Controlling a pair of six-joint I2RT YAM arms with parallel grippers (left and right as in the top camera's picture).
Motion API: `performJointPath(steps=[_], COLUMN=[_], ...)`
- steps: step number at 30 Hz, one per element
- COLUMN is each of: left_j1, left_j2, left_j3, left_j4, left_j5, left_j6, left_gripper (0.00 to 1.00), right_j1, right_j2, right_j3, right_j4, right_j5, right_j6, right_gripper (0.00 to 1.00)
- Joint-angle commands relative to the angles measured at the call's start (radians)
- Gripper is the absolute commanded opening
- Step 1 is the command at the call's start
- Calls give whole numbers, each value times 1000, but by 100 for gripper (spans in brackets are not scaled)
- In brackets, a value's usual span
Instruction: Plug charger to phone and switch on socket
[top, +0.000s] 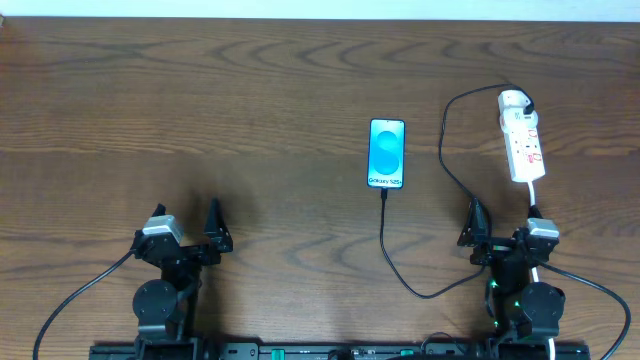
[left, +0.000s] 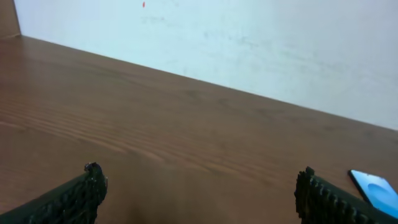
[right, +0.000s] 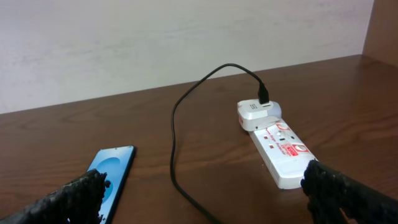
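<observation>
The phone (top: 387, 153) lies flat and face up a little right of the counter's middle, long side pointing from the near edge to the far edge, its screen lit cyan-blue. The charger (top: 386, 243) meets the phone's near short edge with its black tip. From there it runs toward the near edge, curves right and climbs in a wide loop to a white adapter (top: 513, 100). The adapter sits on the far end of the socket (top: 525, 148). The socket lies toward the far right corner, lengthwise like the phone and well apart from it. Whether its red-marked switches are on cannot be told. A thick white cord (top: 534, 197) leaves the socket's near end and runs down to the right arm.

The right gripper (top: 505, 214) hangs by the near edge on the right side, fingers spread wide and holding nothing. In the right wrist view the socket shows just above the right-hand fingertip, with the phone above the left-hand one. The charger's loop crosses the wood between them, so it lies in the gap ahead of the jaws. Overhead, that loop passes close beside the gripper's inner finger.

The left gripper (top: 186, 215) sits near the near edge on the left side, also spread apart and empty. Bare wood lies before it, and only the phone's corner shows at the right margin of its wrist view
</observation>
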Motion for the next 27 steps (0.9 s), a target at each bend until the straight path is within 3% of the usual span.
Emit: performJointPath(steps=[1, 12, 27], left_j1=[4, 4, 4], left_j2=[-8, -8, -8], left_j3=[-14, -14, -14], left_j4=[-40, -41, -39], left_j5=[10, 26, 24], left_j6=[52, 142, 140], left_gripper=[98, 98, 98], right_j1=[7, 7, 7], right_j2=[-7, -7, -7], right_j3=[-2, -2, -2], right_j4=[-3, -3, -4], right_j5=[5, 5, 5], right_j6=[-14, -14, -14], right_gripper=[99, 99, 99])
